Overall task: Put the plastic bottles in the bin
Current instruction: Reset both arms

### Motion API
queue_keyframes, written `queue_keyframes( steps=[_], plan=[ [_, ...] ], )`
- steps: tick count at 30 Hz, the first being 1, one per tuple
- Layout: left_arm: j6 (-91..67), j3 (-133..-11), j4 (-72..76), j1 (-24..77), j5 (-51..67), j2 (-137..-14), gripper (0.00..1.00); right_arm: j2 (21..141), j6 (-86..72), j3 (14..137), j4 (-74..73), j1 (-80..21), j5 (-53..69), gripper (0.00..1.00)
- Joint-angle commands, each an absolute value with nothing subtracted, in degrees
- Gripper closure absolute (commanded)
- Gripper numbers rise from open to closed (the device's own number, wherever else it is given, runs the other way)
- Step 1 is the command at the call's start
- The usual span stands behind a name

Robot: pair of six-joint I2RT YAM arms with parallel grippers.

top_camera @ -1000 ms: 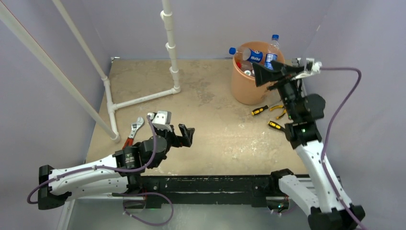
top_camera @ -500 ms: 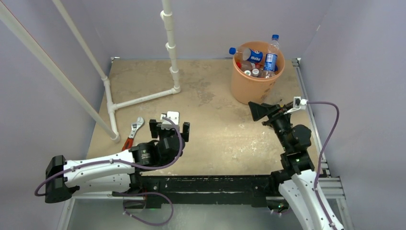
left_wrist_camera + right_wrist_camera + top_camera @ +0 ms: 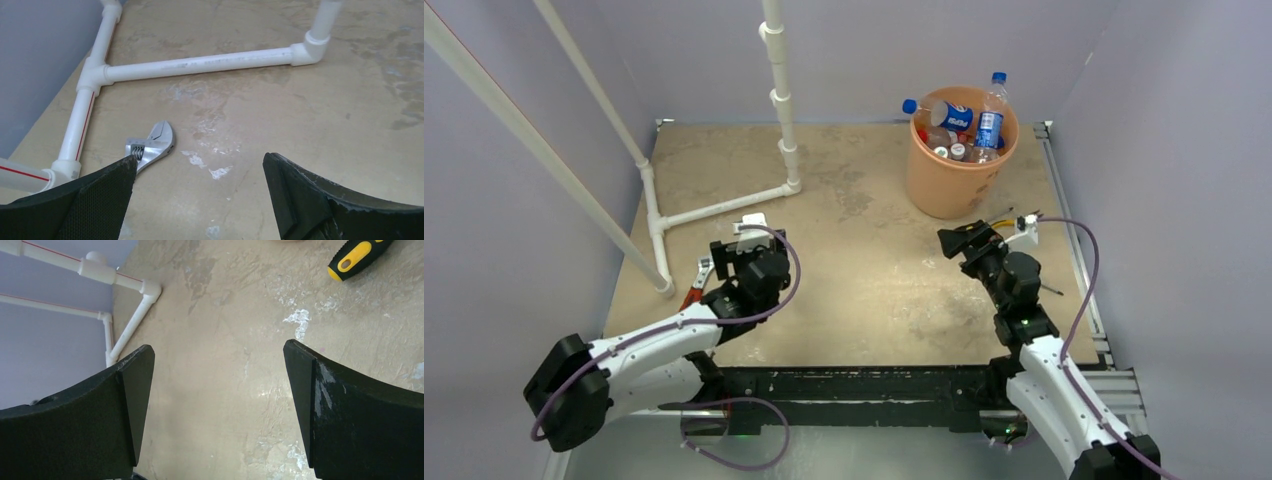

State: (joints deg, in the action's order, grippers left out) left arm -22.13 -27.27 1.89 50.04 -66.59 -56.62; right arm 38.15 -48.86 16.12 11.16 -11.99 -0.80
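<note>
Both arms are reaching out over the table. The left gripper [image 3: 200,165] is spread wide with nothing in it, and an adjustable metal wrench [image 3: 152,144] lies just past its left-hand finger. The right gripper [image 3: 217,355] is also wide open and empty. The round orange plastic bin [image 3: 944,185] sits well beyond it, and the clear plastic bottles [image 3: 989,115] are piled inside, with two blue-labelled ones poking over the rim.

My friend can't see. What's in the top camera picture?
An orange bin at the far right of the table holds several plastic bottles, two poking above its rim. Both robot arms are reaching out over the table, the left gripper and right gripper empty. A red-handled wrench lies by the left arm.
</note>
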Motion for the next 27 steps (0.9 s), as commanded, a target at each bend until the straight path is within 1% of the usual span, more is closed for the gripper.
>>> queue_keyframes(
  steps=[1,4,5,7,9,11,12,14,15,17,20,23,24,27],
  plan=[
    [-18.76,-24.38,12.9,40.18,-58.17,-59.72,0.04,34.53,-50.43,15.47,13.04,-12.13,-2.44,0.01],
    [-14.08,-20.08,24.28,32.94,-52.86,-61.09,0.05,31.74,-50.15,15.21,10.9,-12.13,-2.8,0.01],
    [-13.6,-19.88,26.13,31.03,-51.26,-61.53,0.06,30.96,-49.92,15.13,10.25,-12.13,-2.68,0.01],
    [-9.3,-18.05,35.2,28.29,-46.94,-63.32,0.07,29.74,-49.5,14.95,9.52,-12.13,-2.11,0.01],
    [-4.08,-18.12,40.91,26.61,-45.97,-67.03,0.09,28.8,-48.96,15.32,8.07,-12.13,-1.69,0.01],
    [1.03,-17.95,45.03,25.55,-47.69,-71.78,0.1,28.13,-48.01,16.25,6.14,-12.13,-1.51,0.01],
    [1.47,-17.02,48.09,24.47,-48.73,-73.76,0.09,27.78,-47.41,16.79,5.19,-12.13,-1.43,0.01],
    [-2.05,-14.34,54.09,21.85,-50.09,-77.03,0.01,27.13,-46.05,17.76,3.95,-12.13,-0.94,0.01],
    [-4.44,-13.2,57.95,20.08,-49.45,-78.55,0.01,27.01,-45.37,18.1,3.68,-12.13,-0.44,0.01],
    [-4.0,-14.07,61.45,18.43,-46.39,-81.35,0.01,27.18,-45.03,18.85,2.89,-12.13,-0.18,0.01],
    [3.36,-16.63,65.95,17.08,-38.52,-87.4,0.01,28.36,-47.91,19.69,1.09,-12.13,-2.63,0.01],
    [5.38,-17.15,70.35,15.99,-34.27,-92.71,0.01,30.4,-48.87,19.6,1.84,-12.13,-3.1,0.01],
    [4.07,-17.08,71.02,15.27,-35.32,-93.08,0.01,31.33,-49.2,19.52,2.6,-12.13,-2.93,0.01],
    [-1.46,-13.64,73.83,10.11,-28.34,-92.39,0.01,35.53,-50.07,20.4,3.77,-12.13,-3.33,0.01]
  ],
)
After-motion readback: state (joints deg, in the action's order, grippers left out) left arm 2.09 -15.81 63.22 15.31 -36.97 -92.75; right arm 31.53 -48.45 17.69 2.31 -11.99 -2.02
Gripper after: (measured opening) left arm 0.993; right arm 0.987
